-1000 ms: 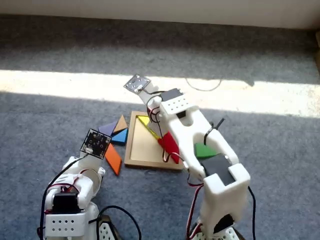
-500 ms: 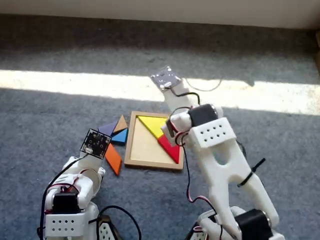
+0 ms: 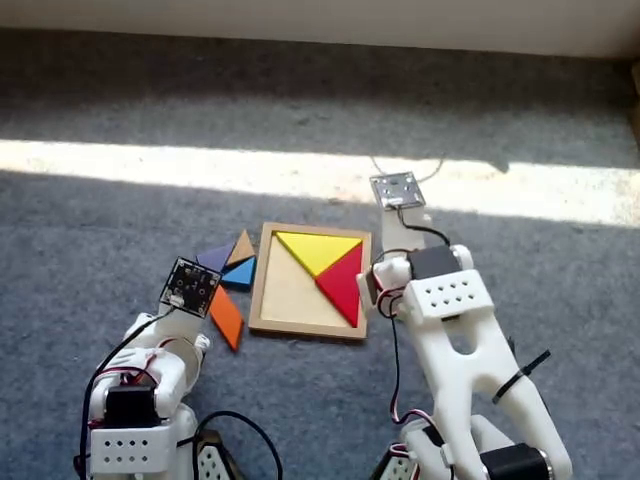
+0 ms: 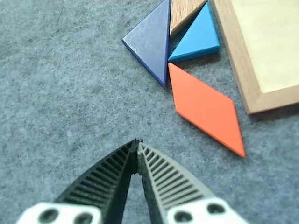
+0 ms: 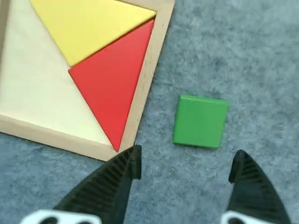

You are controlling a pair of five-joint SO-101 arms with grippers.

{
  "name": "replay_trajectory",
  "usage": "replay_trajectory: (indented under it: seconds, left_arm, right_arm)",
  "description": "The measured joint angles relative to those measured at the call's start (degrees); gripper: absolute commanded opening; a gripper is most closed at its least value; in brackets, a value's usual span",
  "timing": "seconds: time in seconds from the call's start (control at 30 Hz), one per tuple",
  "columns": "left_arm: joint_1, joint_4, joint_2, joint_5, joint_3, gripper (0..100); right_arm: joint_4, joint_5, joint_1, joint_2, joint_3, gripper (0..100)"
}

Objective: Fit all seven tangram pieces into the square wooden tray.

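Note:
The square wooden tray [image 3: 262, 300] holds a yellow triangle [image 3: 315, 250] and a red triangle [image 3: 343, 282] in its back-right diagonal half. Left of the tray lie a dark blue triangle [image 4: 150, 39], a wood-coloured triangle [image 4: 183, 11], a blue triangle [image 4: 197, 36] and an orange parallelogram [image 4: 205, 107]. My left gripper [image 4: 138, 144] is shut and empty, hovering over carpet short of the orange piece. A green square [image 5: 200, 121] lies on the carpet just right of the tray [image 5: 153, 63]. My right gripper [image 5: 187, 156] is open above the carpet, close beside the green square.
Grey carpet surrounds the tray, with a bright sunlit strip [image 3: 150, 165] behind it. A thin cable [image 3: 405, 172] lies on the carpet behind the right arm. The tray's front-left diagonal half [image 3: 285, 290] is bare wood.
The right arm has swung from over the tray to its right side, uncovering the yellow and red triangles. The left arm has kept still.

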Motion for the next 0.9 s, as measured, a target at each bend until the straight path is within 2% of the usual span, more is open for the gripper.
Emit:
replay_trajectory:
  seconds: [0.23, 0.5, 0.77, 0.9]
  left_arm:
    - [0.0, 0.0, 0.0, 0.0, 0.0, 0]
    - [0.0, 0.0, 0.0, 0.0, 0.0, 0]
    - [0.0, 0.0, 0.0, 0.0, 0.0, 0]
    - [0.0, 0.0, 0.0, 0.0, 0.0, 0]
  right_arm:
    - [-6.6, 0.0, 3.5, 1.0, 3.3, 29.7]
    - [-9.1, 0.0, 3.3, 17.5, 0.9, 29.6]
    - [-9.2, -0.2, 3.9, 24.4, -4.0, 29.3]
    - [-9.1, -0.2, 3.9, 25.6, -5.5, 20.8]
